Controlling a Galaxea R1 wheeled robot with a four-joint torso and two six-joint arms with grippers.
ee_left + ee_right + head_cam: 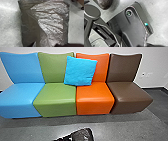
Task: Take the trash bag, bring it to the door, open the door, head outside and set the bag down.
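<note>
Although a dark, crinkled trash bag (50, 18) looms close in front of the left gripper, I cannot tell whether that gripper grasps it, nor what state the right gripper is in. Ahead of both, past gray floor (30, 130), a row of blue, green, orange and brown seats (95, 95) bears a turquoise cushion (80, 71).

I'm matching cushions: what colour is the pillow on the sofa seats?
The pillow is bright blue, best seen in the head view.
</note>
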